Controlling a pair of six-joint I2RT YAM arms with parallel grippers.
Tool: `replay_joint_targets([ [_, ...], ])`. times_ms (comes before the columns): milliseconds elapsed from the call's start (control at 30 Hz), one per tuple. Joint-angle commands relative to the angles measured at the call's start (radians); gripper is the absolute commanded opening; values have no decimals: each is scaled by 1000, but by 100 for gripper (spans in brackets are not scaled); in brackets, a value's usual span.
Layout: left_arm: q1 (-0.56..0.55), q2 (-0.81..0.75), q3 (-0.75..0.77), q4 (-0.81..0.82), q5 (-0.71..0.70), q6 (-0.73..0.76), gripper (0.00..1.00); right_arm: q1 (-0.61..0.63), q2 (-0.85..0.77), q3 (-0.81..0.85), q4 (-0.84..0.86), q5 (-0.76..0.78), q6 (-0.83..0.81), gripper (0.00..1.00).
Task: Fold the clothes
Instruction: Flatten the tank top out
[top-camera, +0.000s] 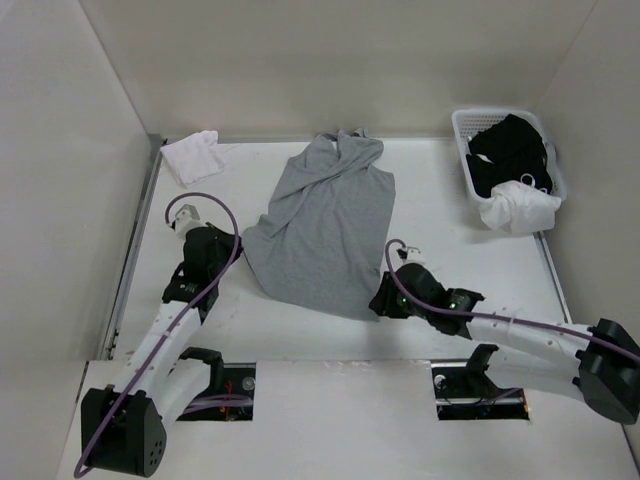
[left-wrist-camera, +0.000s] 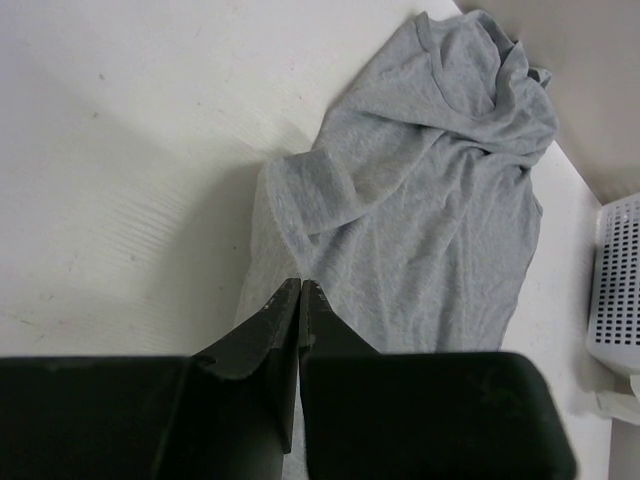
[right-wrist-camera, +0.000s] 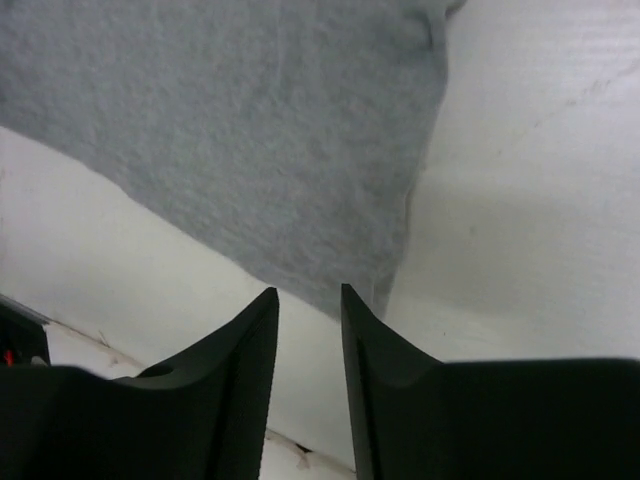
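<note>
The clothes (top-camera: 325, 225), a light grey sleeveless tank top, lie spread on the white table with the neck toward the back wall and some folds near the top. My left gripper (top-camera: 233, 244) sits at the top's lower left corner. In the left wrist view its jaws (left-wrist-camera: 300, 283) are shut, tips over the clothes' (left-wrist-camera: 420, 200) edge, and cloth is held between them. My right gripper (top-camera: 380, 301) is at the lower right corner. It stands open (right-wrist-camera: 308, 290), with only bare table between the fingers and the corner of the clothes (right-wrist-camera: 250, 130) just beyond the tips.
A white basket (top-camera: 465, 130) at the back right holds black garments (top-camera: 510, 150) and a white one (top-camera: 520, 210) that hangs over its front; its wall (left-wrist-camera: 620, 290) shows in the left wrist view. A small white folded cloth (top-camera: 193, 155) lies at the back left. Walls close in three sides.
</note>
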Motion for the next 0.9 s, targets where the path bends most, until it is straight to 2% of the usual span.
replay_joint_targets([
  [0, -15, -19, -24, 44, -4, 12, 0, 52, 12, -41, -65, 75, 117, 41],
  [100, -15, -39, -34, 39, -4, 13, 0, 80, 56, -47, -71, 123, 168, 47],
  [200, -17, -53, -36, 38, 2, 15, 0, 100, 117, -28, -63, 146, 180, 48],
  [367, -20, -61, -44, 45, 5, 15, 0, 127, 208, 0, -39, 140, 192, 33],
  [500, -29, -62, -47, 53, 7, 10, 0, 129, 207, 2, -43, 158, 215, 14],
  [533, -35, -65, -42, 56, 2, 4, 0, 129, 172, 2, -46, 189, 219, 7],
  [667, -72, -122, 62, 42, -4, -16, 0, 154, -67, 125, -112, 337, 142, 2],
  [767, -118, -191, 215, 19, -53, 4, 0, 161, -236, 320, -198, 477, -32, 2],
  [867, -162, -251, 369, 14, -128, 29, 0, 184, -322, 550, -267, 586, -194, 2],
])
